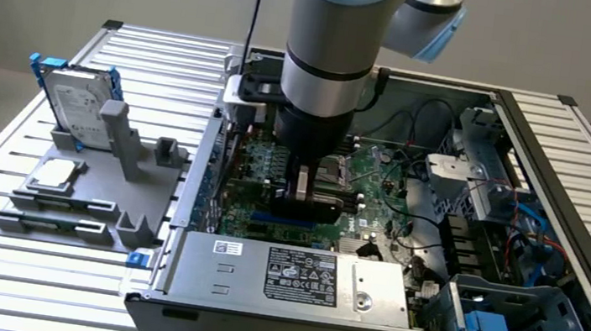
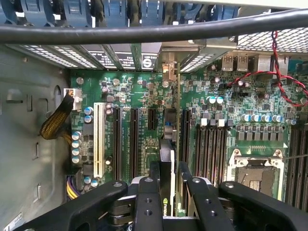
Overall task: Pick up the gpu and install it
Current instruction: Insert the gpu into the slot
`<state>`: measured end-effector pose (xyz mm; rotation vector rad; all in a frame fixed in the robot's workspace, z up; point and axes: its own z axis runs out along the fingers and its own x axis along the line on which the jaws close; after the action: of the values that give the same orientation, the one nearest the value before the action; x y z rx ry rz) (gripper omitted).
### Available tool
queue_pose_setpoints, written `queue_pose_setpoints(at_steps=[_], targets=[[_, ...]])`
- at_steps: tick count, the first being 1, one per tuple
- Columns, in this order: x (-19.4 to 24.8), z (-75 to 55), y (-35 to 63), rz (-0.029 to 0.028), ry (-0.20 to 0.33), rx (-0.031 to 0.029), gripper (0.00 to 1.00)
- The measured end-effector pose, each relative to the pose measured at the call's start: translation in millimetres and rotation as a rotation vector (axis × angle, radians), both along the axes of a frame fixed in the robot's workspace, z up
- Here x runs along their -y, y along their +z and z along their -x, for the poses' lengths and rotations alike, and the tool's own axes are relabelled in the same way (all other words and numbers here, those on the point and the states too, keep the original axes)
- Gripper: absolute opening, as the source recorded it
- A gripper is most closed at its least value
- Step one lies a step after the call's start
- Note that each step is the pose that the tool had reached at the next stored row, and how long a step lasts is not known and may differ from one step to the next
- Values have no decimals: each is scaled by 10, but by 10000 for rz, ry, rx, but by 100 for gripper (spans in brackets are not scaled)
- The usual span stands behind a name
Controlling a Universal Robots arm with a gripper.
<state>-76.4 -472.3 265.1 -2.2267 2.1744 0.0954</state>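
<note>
Entry one, nearest: we log the gripper (image 2: pixel 169 169), its fingers (image 2: pixel 155 175) clamped on the gpu (image 2: pixel 166 154). The card stands on edge directly above the motherboard (image 2: pixel 144 96), over its row of black expansion slots (image 2: pixel 117 144). We cannot tell whether card and slot touch.

Entry two: a white slot (image 2: pixel 101 139) on the motherboard, just beside the black ones.

Entry three: the CPU socket (image 2: pixel 252 171), on the motherboard across the memory slots (image 2: pixel 211 149) from the card.

Entry four: the computer case (image 1: pixel 568 148) enclosing the motherboard.

Entry five, farthest: well apart from the motherboard, outside the case, a gray fixture (image 1: pixel 75 215) bearing an upright hard drive (image 1: pixel 75 109) and a flat CPU chip (image 1: pixel 55 174).
</note>
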Motion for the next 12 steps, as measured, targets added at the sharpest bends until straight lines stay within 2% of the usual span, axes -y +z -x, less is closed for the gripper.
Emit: queue_pose_setpoints(at_steps=[12], targets=[[1,19,-32,-10,49,-14,26]])
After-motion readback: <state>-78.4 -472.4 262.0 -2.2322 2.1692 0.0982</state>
